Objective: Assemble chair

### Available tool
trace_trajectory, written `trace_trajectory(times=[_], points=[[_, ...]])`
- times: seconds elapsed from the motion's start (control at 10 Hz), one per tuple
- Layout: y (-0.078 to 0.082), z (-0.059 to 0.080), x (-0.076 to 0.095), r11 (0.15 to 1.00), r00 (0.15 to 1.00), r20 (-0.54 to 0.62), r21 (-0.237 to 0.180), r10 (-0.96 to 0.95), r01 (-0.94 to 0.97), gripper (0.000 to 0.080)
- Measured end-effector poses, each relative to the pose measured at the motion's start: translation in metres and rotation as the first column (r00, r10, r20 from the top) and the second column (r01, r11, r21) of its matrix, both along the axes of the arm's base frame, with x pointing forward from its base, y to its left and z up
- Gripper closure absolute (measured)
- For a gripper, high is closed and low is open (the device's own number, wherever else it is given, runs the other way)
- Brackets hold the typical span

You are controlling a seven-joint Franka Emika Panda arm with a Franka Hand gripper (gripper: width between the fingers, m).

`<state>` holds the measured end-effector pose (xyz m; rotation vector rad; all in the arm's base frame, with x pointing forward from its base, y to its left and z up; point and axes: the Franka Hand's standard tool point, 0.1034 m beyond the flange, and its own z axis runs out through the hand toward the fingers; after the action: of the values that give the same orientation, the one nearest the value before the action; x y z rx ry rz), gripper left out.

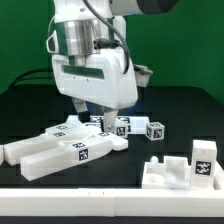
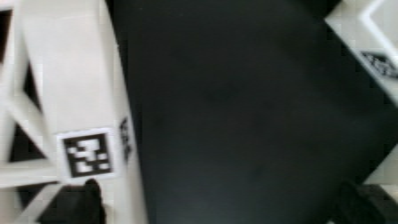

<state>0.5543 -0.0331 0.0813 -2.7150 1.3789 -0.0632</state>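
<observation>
In the exterior view, the claw (image 1: 92, 115) hangs spread wide and empty just above the white chair pieces (image 1: 62, 150), which lie on the black surface (image 1: 185, 108) toward that view's left; in the wrist view, a tagged chair bar (image 2: 80, 100) lies on the same surface.
</observation>
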Motion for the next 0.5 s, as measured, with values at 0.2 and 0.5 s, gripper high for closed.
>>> trace_trajectory(times=[0.2,0.5], points=[[0.0,-0.001,0.0,0.991,0.991,0.007,-0.012,0.133,-0.133,0.015],[-0.026,-0.003,-0.034,0.988,0.989,-0.105,0.127,0.104,-0.091,0.015]])
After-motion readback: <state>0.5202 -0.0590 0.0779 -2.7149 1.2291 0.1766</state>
